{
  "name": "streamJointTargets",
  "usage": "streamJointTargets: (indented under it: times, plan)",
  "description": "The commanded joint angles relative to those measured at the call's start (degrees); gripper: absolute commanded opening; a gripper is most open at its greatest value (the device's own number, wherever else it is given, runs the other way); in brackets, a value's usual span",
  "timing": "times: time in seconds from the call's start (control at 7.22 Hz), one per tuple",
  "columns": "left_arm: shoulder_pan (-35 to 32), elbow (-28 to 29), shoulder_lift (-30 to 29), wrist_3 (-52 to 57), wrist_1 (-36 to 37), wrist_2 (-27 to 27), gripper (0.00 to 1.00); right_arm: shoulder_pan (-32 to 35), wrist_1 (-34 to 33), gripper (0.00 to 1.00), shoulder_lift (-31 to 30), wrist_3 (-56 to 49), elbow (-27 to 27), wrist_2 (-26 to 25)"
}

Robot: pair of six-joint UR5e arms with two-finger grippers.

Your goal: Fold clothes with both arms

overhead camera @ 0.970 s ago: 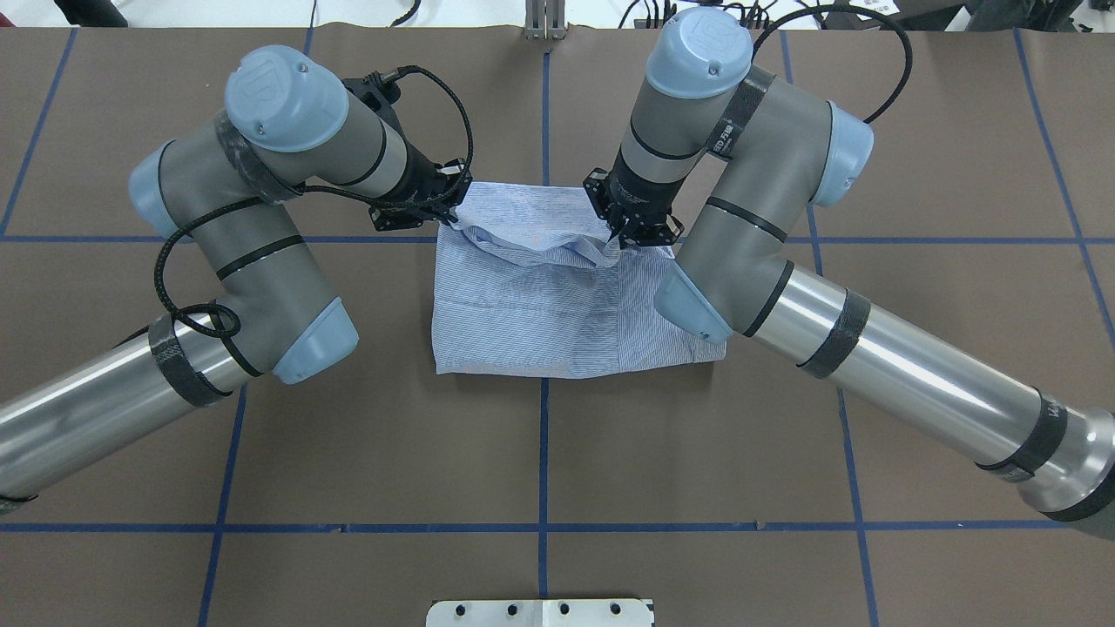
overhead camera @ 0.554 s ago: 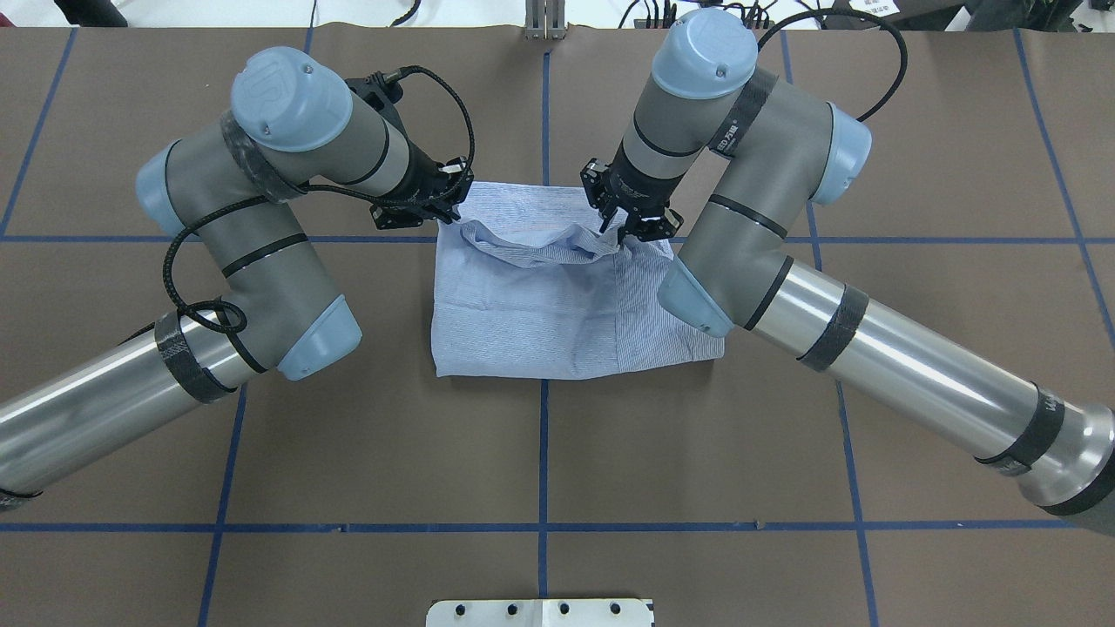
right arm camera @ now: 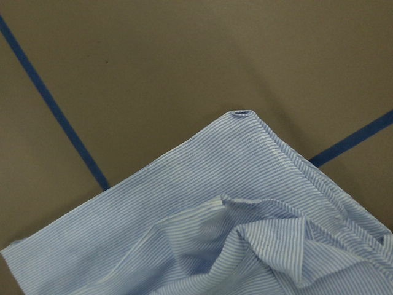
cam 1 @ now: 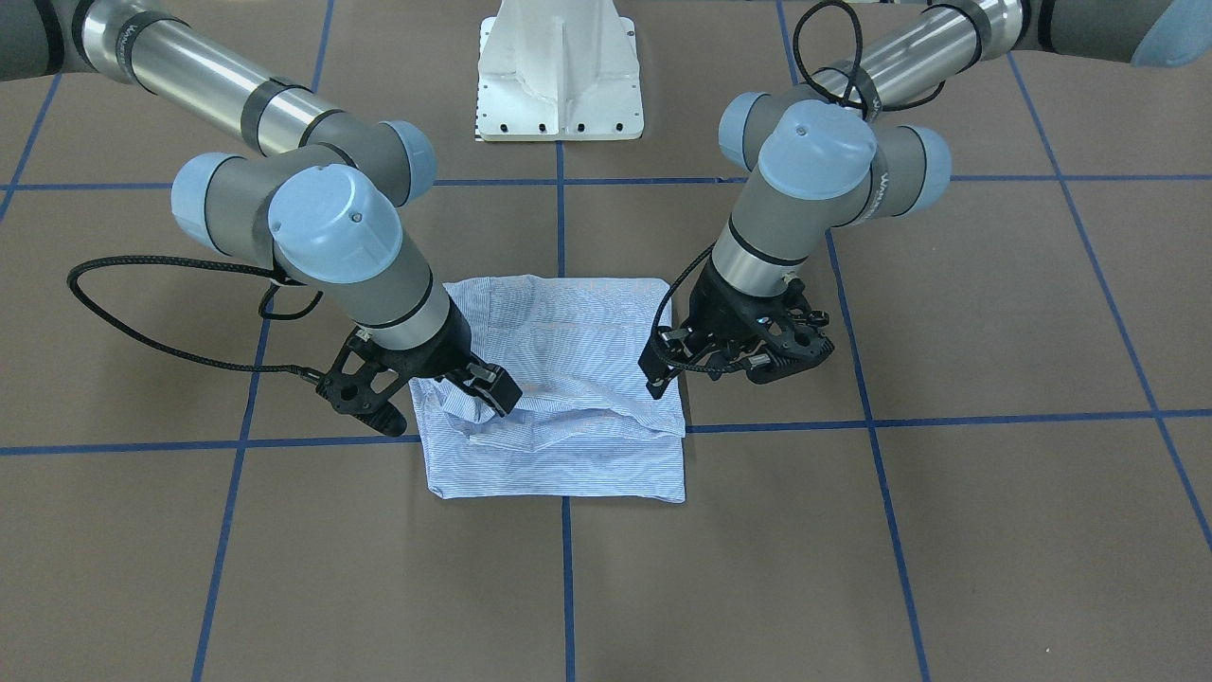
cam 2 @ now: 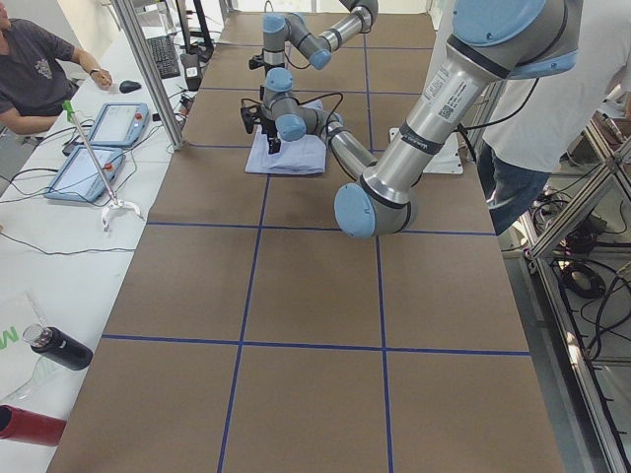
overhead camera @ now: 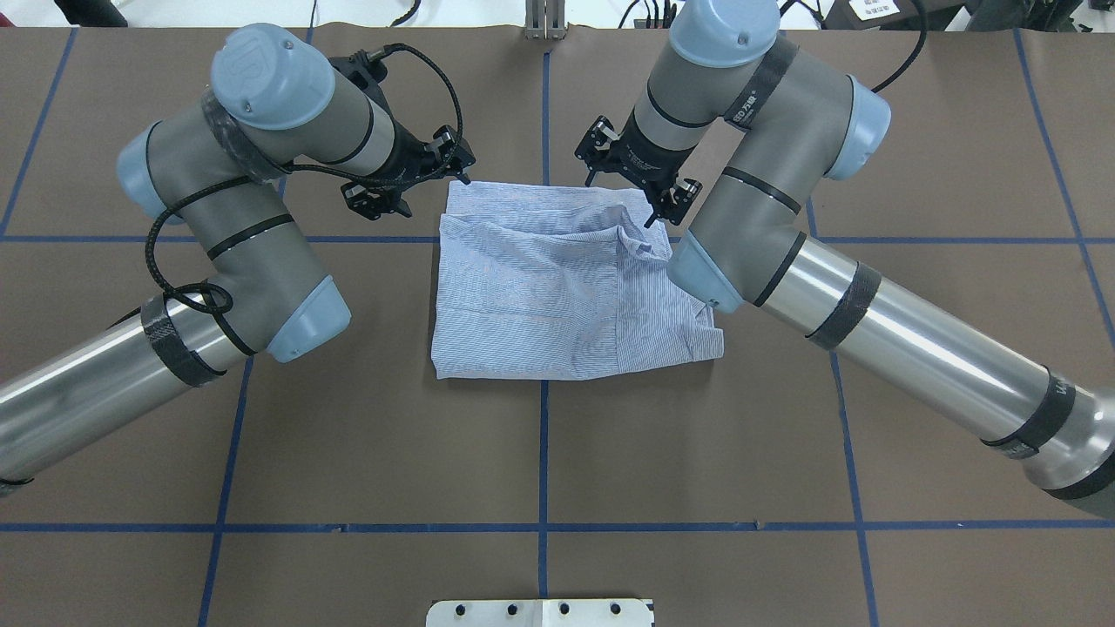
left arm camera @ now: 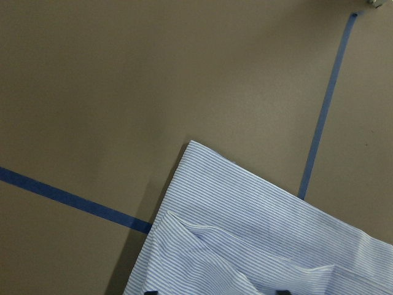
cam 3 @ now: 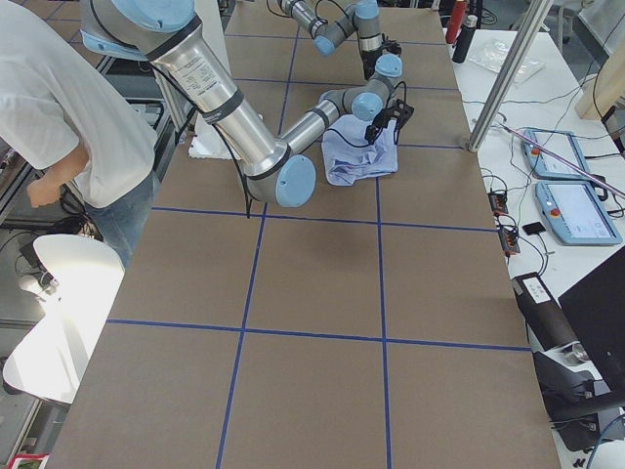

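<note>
Across the brown table (overhead camera: 392, 453), both arms bend inward over one garment. The left arm (overhead camera: 253, 209) and right arm (overhead camera: 766, 226) flank the shirt (overhead camera: 549, 305), which lies as a rough folded rectangle straddling the centre tape line (overhead camera: 543, 453), ahead of the white base (cam 1: 559, 76). The left gripper (overhead camera: 414, 178) hovers just off the shirt's far left corner, jaws spread, holding nothing. The right gripper (overhead camera: 625, 187) hangs over the far right corner, likewise spread and empty. Judgement: this stance at the two far corners suits a fold laid down and the cloth left to rest. A rumpled ridge (overhead camera: 631, 235) near the right corner stands proud, so smoothing appears outstanding.
</note>
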Motion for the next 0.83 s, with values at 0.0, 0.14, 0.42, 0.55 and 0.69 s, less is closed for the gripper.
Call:
streamJointTargets:
  times: [0.0,0.14,0.42,0.55,0.69]
  plan:
    - [-1.9,-5.2,4.3,5.3,3.3,-0.1,1.0,-0.6,-0.2,1.0,0.3,-4.5,2.3,-1.1]
    - [-3.3,-8.4,5.7,10.3,7.5,-0.1,1.0,-0.7,-0.5,1.0,0.0,-8.4,2.6,-1.8]
    - [-4.8,-13.4,11.0,17.3,9.4,0.0,1.0,1.9,-5.8,1.0,-1.4,-22.3,3.6,-1.6]
    - [-7.0,-16.3,14.9,24.1,9.5,-0.1,1.0,5.7,-11.0,1.0,-5.7,-33.1,8.4,-1.6]
    - [-10.2,-18.3,18.7,30.3,9.5,-2.1,1.0,10.8,-14.0,1.0,-10.5,-44.3,11.9,-0.7]
